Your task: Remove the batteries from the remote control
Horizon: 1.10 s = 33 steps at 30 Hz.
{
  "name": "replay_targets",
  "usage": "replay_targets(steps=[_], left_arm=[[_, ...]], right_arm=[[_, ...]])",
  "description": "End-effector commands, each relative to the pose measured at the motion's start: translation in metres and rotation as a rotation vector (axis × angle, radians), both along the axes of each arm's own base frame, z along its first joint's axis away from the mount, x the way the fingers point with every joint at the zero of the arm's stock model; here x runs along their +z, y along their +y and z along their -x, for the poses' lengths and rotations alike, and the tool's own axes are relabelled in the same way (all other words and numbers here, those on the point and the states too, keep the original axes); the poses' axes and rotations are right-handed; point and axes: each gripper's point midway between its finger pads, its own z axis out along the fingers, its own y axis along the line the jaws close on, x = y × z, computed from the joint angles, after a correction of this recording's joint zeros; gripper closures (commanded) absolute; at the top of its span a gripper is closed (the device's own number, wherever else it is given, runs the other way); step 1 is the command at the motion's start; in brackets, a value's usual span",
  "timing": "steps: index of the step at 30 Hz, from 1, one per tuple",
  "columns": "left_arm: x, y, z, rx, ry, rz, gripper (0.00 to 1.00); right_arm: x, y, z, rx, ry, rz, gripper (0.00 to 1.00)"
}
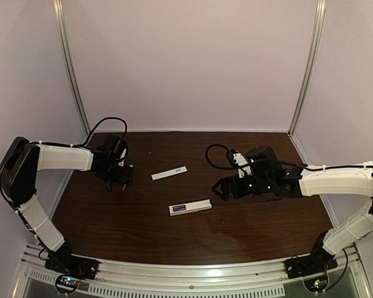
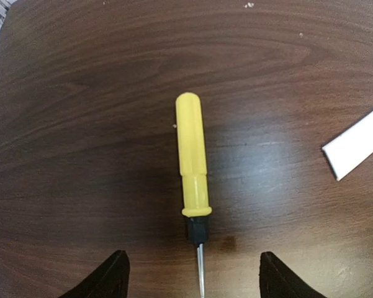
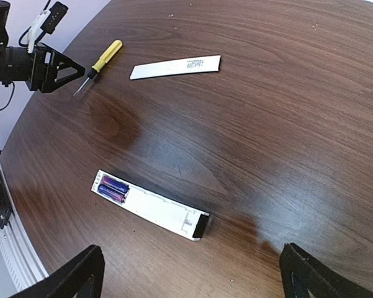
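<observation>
The remote control lies on the dark wooden table with its back open; it also shows in the top view. The two purple-blue batteries sit side by side in the compartment at its left end. My right gripper is open and empty, hovering above and just to the near side of the remote, right of it in the top view. My left gripper is open and empty, its jaws wide on either side of the shaft of a yellow-handled screwdriver lying on the table.
The flat white cover strip lies apart from the remote, between the arms; its end shows in the left wrist view. The screwdriver lies by the left gripper. The enclosure walls stand behind the table.
</observation>
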Motion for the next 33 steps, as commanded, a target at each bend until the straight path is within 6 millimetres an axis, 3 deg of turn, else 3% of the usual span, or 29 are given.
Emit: replay_targets(steps=[1, 13, 21, 26, 33], left_arm=[[-0.005, -0.001, -0.011, -0.008, 0.015, 0.052, 0.30], [-0.033, -0.007, -0.027, -0.036, 0.043, 0.052, 0.49], [-0.040, -0.014, -0.029, -0.088, 0.053, 0.055, 0.81], [-0.036, -0.021, -0.025, -0.127, 0.035, 0.085, 0.96], [-0.008, -0.042, -0.016, -0.227, -0.063, 0.079, 1.00]], right_arm=[[0.000, 0.002, -0.003, -0.007, -0.004, 0.026, 0.00], [-0.006, 0.009, -0.007, 0.019, 0.008, 0.054, 0.00], [-0.009, 0.014, -0.011, 0.030, 0.012, 0.064, 0.00], [-0.013, 0.018, -0.013, 0.043, 0.016, 0.068, 0.00], [0.000, 0.016, -0.023, 0.048, -0.021, 0.087, 0.00]])
